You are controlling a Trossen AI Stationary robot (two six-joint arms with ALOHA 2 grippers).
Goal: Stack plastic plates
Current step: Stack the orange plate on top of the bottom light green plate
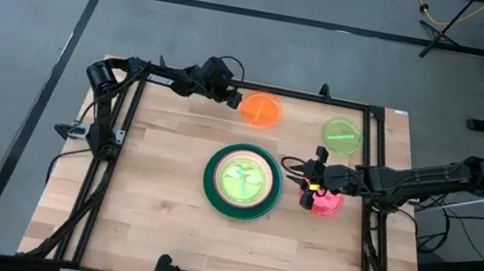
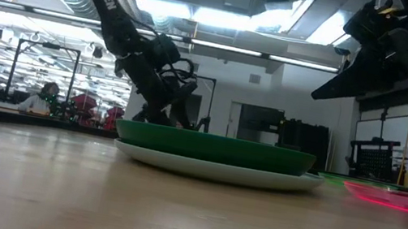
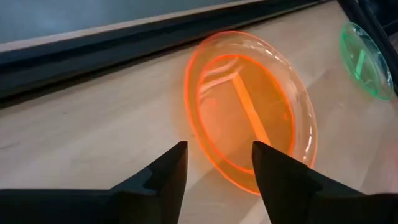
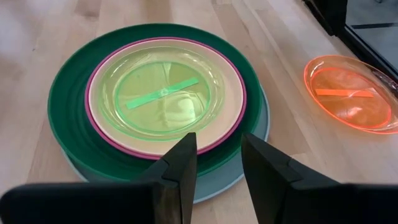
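Observation:
A stack sits mid-table [image 1: 242, 180]: a lime green plate [image 4: 163, 93] on top of pale pink, magenta and dark green [image 4: 68, 112] plates, with light blue at the bottom. An orange plate [image 1: 261, 109] lies flat near the far edge. My left gripper [image 1: 233, 101] is open right beside it, its fingers [image 3: 217, 163] on either side of the near rim [image 3: 245, 183]; I see no touch. My right gripper [image 1: 300, 170] is open and empty, hovering between the stack and a red plate [image 1: 323, 203], fingers [image 4: 219, 155] pointing at the stack. A second lime green plate [image 1: 342, 136] lies far right.
A black frame rail [image 1: 327, 99] runs along the table's far edge just behind the orange plate, and another [image 1: 375, 177] runs down the right side. Bare wood lies left of and in front of the stack [image 1: 149, 219]. A person sits far off in the room [image 2: 42, 97].

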